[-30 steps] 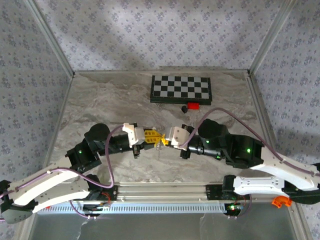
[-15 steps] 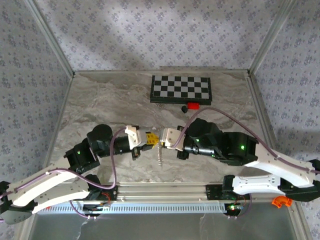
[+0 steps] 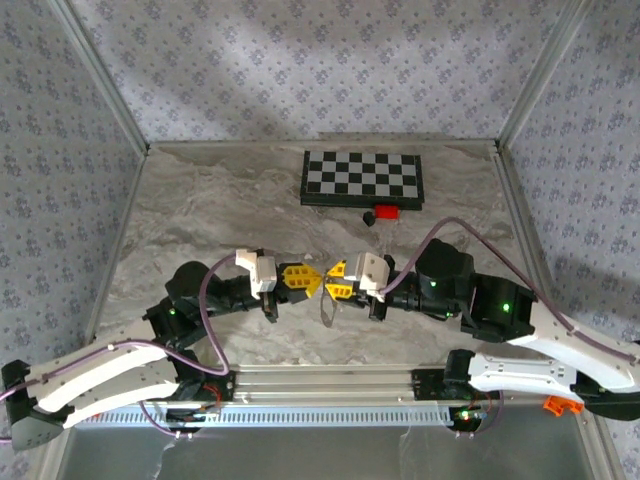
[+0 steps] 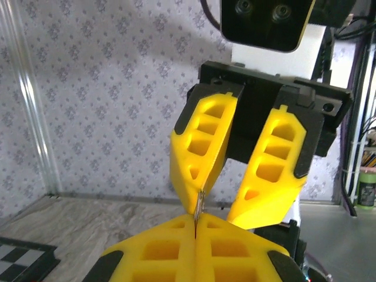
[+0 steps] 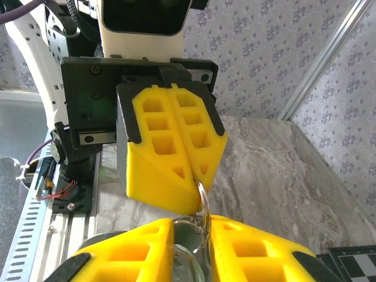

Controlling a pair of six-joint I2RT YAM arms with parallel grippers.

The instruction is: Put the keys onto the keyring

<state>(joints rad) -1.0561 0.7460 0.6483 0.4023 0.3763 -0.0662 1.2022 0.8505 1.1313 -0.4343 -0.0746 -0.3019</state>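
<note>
My two grippers meet tip to tip above the middle of the table. The left gripper is shut on the edge of the keyring, a thin silvery ring seen edge-on between its fingertips. The right gripper faces it with its yellow fingers apart. The ring reaches down into that gap, where a silvery metal piece, apparently one of the keys, also sits. A small loop hangs below the fingertips.
A checkerboard lies at the back of the table. Just in front of it sit a small red block and a black one. An aluminium rail runs along the near edge, and patterned walls close in three sides.
The right gripper's fingers have parted from shut. The meeting point of the grippers has shifted slightly right. The hanging piece below them now shows as a small loop.
</note>
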